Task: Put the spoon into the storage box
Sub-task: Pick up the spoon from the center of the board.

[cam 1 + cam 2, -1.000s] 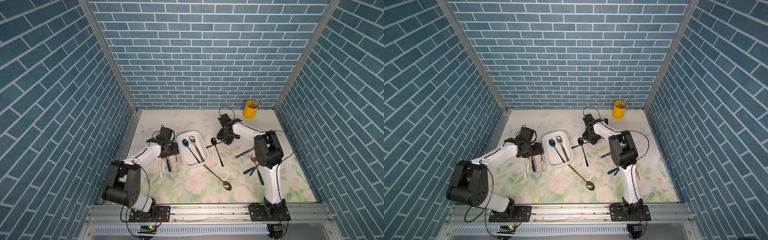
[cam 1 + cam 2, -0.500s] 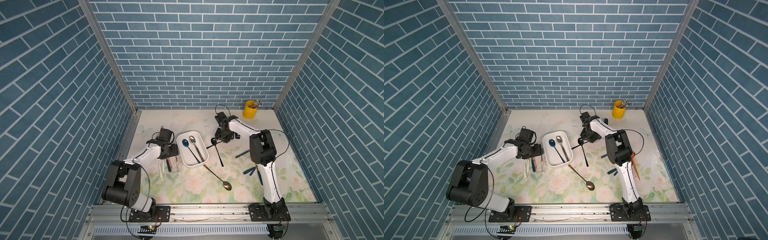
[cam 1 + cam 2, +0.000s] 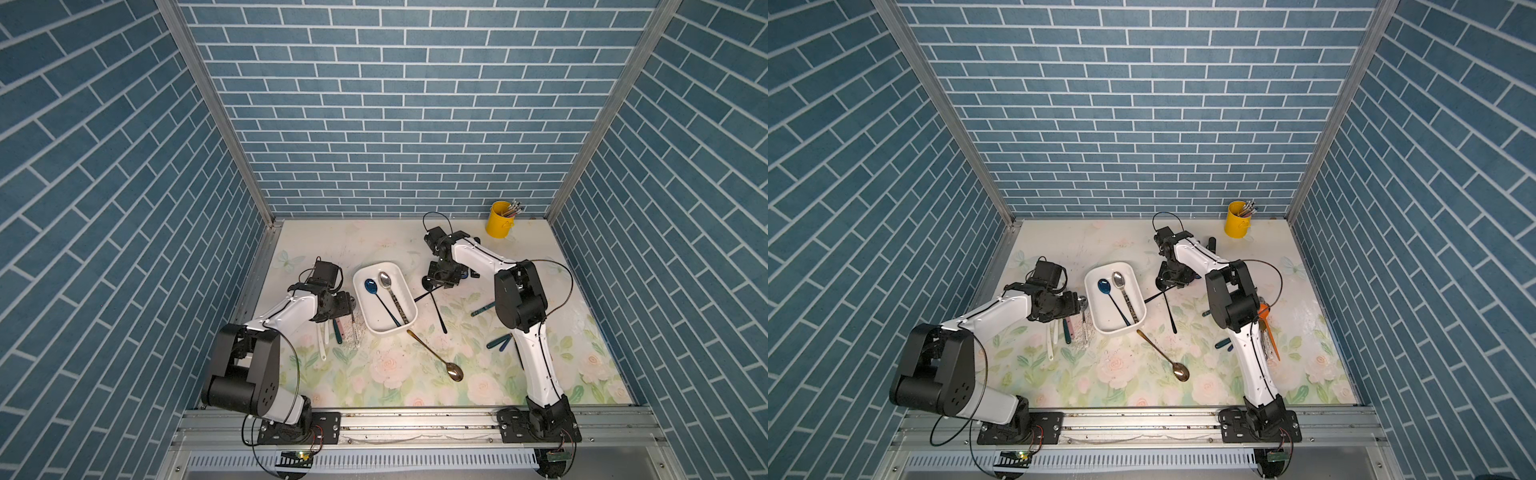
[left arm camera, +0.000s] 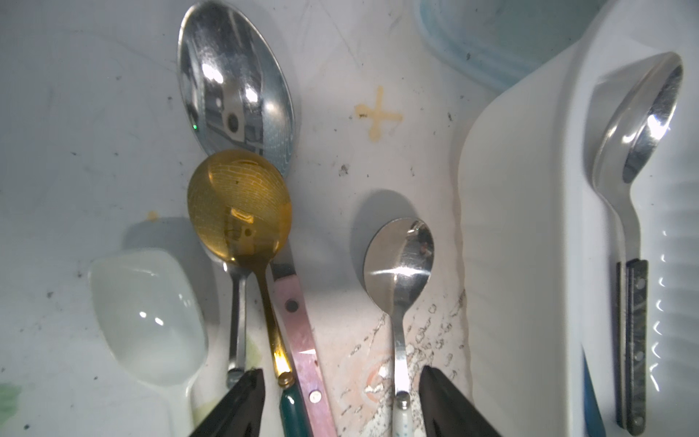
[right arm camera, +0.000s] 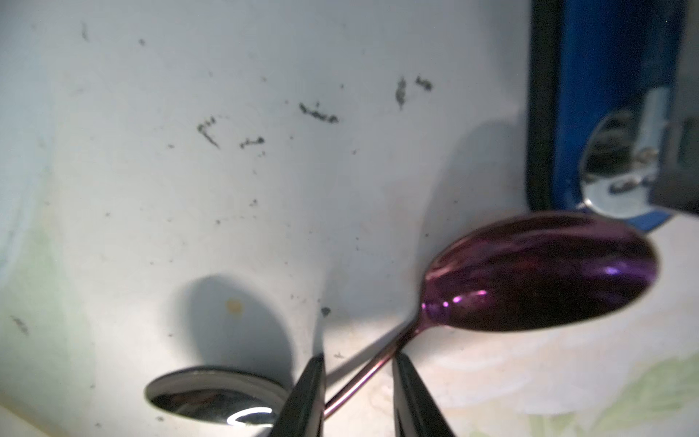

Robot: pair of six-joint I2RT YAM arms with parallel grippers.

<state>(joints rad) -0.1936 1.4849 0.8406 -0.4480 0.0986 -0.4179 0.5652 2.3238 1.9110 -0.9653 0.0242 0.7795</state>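
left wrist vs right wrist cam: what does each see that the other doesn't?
Left wrist only: the storage box holding a silver spoon; beside it a white spoon, a gold spoon and a small steel spoon, left gripper open at their handles. Right wrist only: a purple spoon, its handle between the parted fingers of the right gripper, unclamped. Both: the pale table, black fingertips.

storage box (image 4: pixel 529 227): glossy white plastic | purple spoon (image 5: pixel 541 272): polished metal | tabletop (image 5: pixel 227 189): apparently matt, scuffed
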